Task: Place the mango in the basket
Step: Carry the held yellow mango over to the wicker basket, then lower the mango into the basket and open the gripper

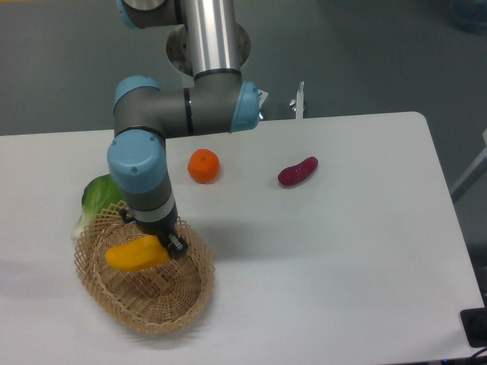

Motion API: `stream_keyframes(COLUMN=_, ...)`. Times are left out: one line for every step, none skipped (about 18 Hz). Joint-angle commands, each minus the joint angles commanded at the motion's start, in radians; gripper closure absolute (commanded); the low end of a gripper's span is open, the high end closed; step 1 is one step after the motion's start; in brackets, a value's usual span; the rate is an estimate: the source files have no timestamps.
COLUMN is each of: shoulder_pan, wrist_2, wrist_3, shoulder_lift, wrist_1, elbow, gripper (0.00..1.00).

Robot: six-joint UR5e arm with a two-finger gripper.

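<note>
Mango, the smooth elongated yellow-orange fruit (135,255), sits over the bowl of the shallow oval basket of light tan woven straw (163,308), its right end under the gripper (169,245). The arm reaches down from above, wrist vertical, which suits a drop into the bowl clear of the lacy rim. Jaw state: cannot tell; the fingers are hidden behind the wrist and the fruit. Whether the fruit rests on the weave or hangs just above it is also unclear.

Judgement: placement nearly done; release and a straight lift remain.

Bystanders on the white table (342,251): round orange citrus (203,166), dark purple-red oblong vegetable (297,172), and a green leafy vegetable (99,196) touching the basket's far-left rim.
</note>
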Motion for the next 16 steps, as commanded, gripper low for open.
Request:
stream_keyframes(shoulder_pan=-0.002, wrist_2=0.0, wrist_3=0.0, shoulder_lift=0.003, wrist_1=0.0, elbow=-0.006, gripper=0.34)
stream_keyframes(shoulder_pan=-0.003, wrist_2=-0.002, wrist_3=0.003, shoulder_lift=0.008, wrist_1=0.0, elbow=-0.014, gripper=0.28)
stream_keyframes(shoulder_pan=-0.003, wrist_2=-0.003, wrist_3=0.003, shoulder_lift=0.014, wrist_1=0.0, elbow=-0.024, gripper=0.21)
stream_keyframes(shoulder_pan=-0.005, wrist_2=-0.003, wrist_3=0.0, shoulder_lift=0.015, wrist_1=-0.002, elbow=-0.028, gripper=0.07)
stream_keyframes(shoulder_pan=-0.005, wrist_2=-0.003, wrist_3=0.0, shoulder_lift=0.017, wrist_1=-0.003, elbow=-0.031, gripper=0.0)
stream_keyframes(shoulder_pan=-0.005, wrist_2=-0.005, wrist_3=0.0, shoulder_lift=0.017, wrist_1=-0.006, elbow=-0.031, gripper=0.0)
stream_keyframes(shoulder_pan=-0.003, wrist_2=-0.003, wrist_3=-0.002, shoulder_lift=0.02, wrist_1=-0.008, elbow=-0.031, gripper=0.0)
stream_keyframes(shoulder_pan=-0.005, wrist_2=0.0, wrist_3=-0.002, shoulder_lift=0.026, wrist_1=-0.008, elbow=-0.032, gripper=0.0)
stream_keyframes(shoulder_pan=-0.003, wrist_2=0.002, wrist_3=-0.002, shoulder_lift=0.031, wrist_1=-0.009, elbow=-0.032, gripper=0.0)
stream_keyframes(shoulder_pan=0.0, wrist_2=0.002, wrist_3=-0.002, shoulder_lift=0.032, wrist_1=-0.014, elbow=-0.031, gripper=0.0)
stream_keyframes(shoulder_pan=0.009, wrist_2=0.002, wrist_3=-0.002, shoulder_lift=0.038, wrist_1=-0.014, elbow=-0.029, gripper=0.0)
stream_keyframes(shoulder_pan=0.027, wrist_2=0.002, wrist_3=-0.005, shoulder_lift=0.046, wrist_1=-0.015, elbow=-0.029, gripper=0.0)
stream_keyframes(shoulder_pan=0.058, wrist_2=-0.001, wrist_3=-0.012, shoulder_lift=0.054, wrist_1=-0.017, elbow=-0.031, gripper=0.0)
stream_keyframes(shoulder_pan=0.09, wrist_2=-0.014, wrist_3=-0.014, shoulder_lift=0.063, wrist_1=-0.018, elbow=-0.029, gripper=0.0)
stream_keyframes(shoulder_pan=0.122, wrist_2=-0.024, wrist_3=-0.014, shoulder_lift=0.075, wrist_1=-0.018, elbow=-0.029, gripper=0.0)
stream_keyframes(shoulder_pan=0.142, wrist_2=-0.043, wrist_3=-0.015, shoulder_lift=0.077, wrist_1=-0.018, elbow=-0.029, gripper=0.0)
